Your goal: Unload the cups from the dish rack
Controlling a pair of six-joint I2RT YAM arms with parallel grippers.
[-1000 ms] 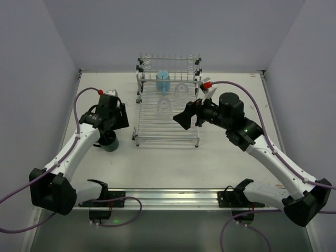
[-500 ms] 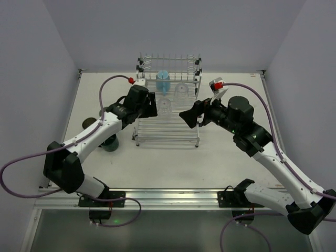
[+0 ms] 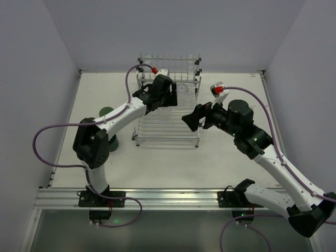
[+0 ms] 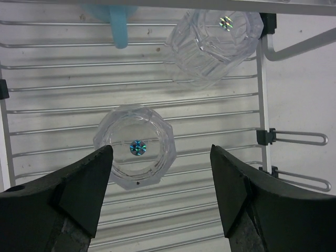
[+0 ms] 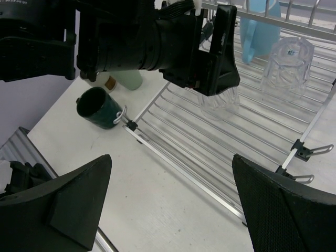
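Two arms are hovering mid-frame, jaws apart: left gripper [image 4: 160,152] over dish rack [image 3: 157,131], right gripper [image 3: 190,119] at its right edge; two clear tumblers [image 4: 137,149] [image 4: 212,42], one blue cup [image 4: 116,21] racked.

Left gripper [image 4: 161,155] is spread wide over the rack [image 3: 168,131], the near tumbler [image 4: 134,147] sitting in the gap, close to one finger and roomier by the other, bare slats open toward the near edge. Just beyond, the far tumbler [image 4: 212,44] and blue cup [image 4: 119,26] crowd the back. Seen from the right gripper [image 5: 171,157], also spread, the left arm [image 5: 136,42] hangs over that near tumbler, and the mug [image 5: 98,107] sits right at the rack's near-left corner.
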